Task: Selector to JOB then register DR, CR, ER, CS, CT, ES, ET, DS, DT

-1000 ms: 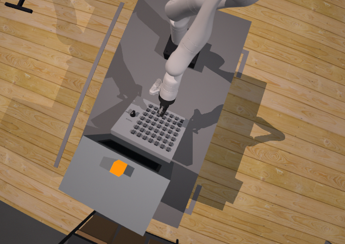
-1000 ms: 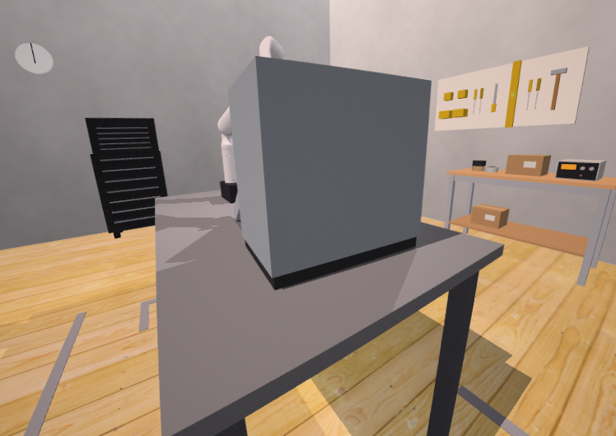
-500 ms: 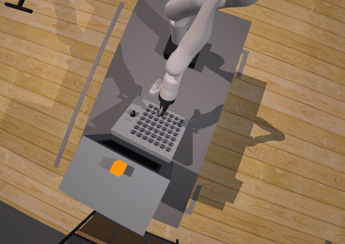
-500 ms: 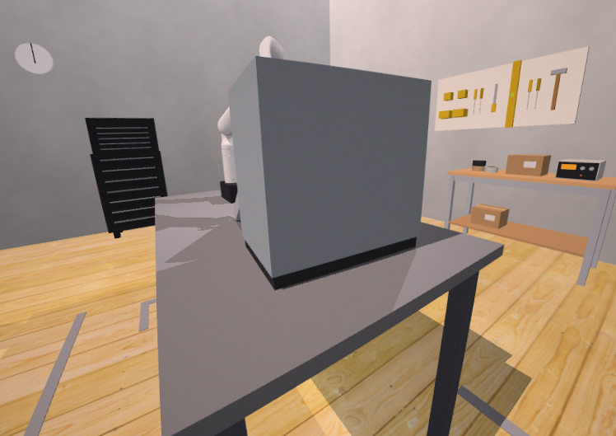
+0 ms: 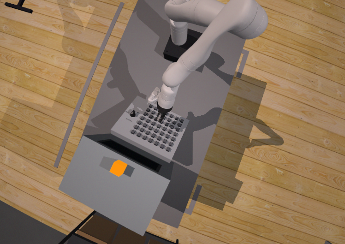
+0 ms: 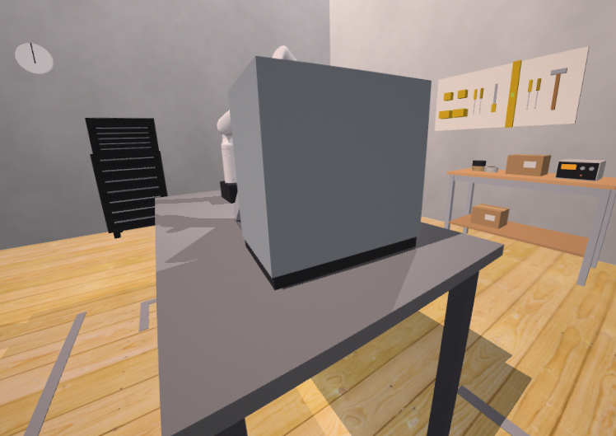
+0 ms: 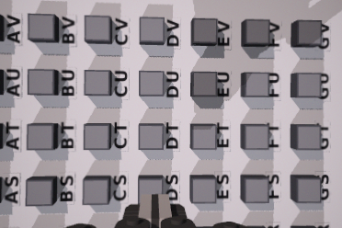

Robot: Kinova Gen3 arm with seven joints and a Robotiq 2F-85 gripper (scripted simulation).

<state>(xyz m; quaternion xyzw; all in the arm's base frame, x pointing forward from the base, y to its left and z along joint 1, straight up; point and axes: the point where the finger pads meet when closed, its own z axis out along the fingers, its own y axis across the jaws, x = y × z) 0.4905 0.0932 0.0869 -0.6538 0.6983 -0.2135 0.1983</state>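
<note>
The grey key panel (image 5: 120,128) bears rows of dark keys and a black selector knob (image 5: 132,114). The knob's setting is too small to read and is out of the wrist view. My gripper (image 5: 160,120) (image 7: 154,213) is shut and empty, its tips over the lower part of the DS key (image 7: 151,184); I cannot tell whether they touch. In the wrist view the CS key (image 7: 96,190) and ES key (image 7: 203,188) flank it. The CT key (image 7: 97,136), DT key (image 7: 152,136) and ET key (image 7: 203,136) form the row above. No visible key is lit. The R row is hidden or out of frame.
A large grey cabinet (image 5: 83,163) (image 6: 338,161) stands beside the panel's far edge from the robot, with an orange block shape (image 5: 118,168) on its top. It hides the panel in the exterior view. The black robot base (image 5: 174,51) (image 6: 227,191) stands on the grey table (image 5: 209,87) (image 6: 224,331).
</note>
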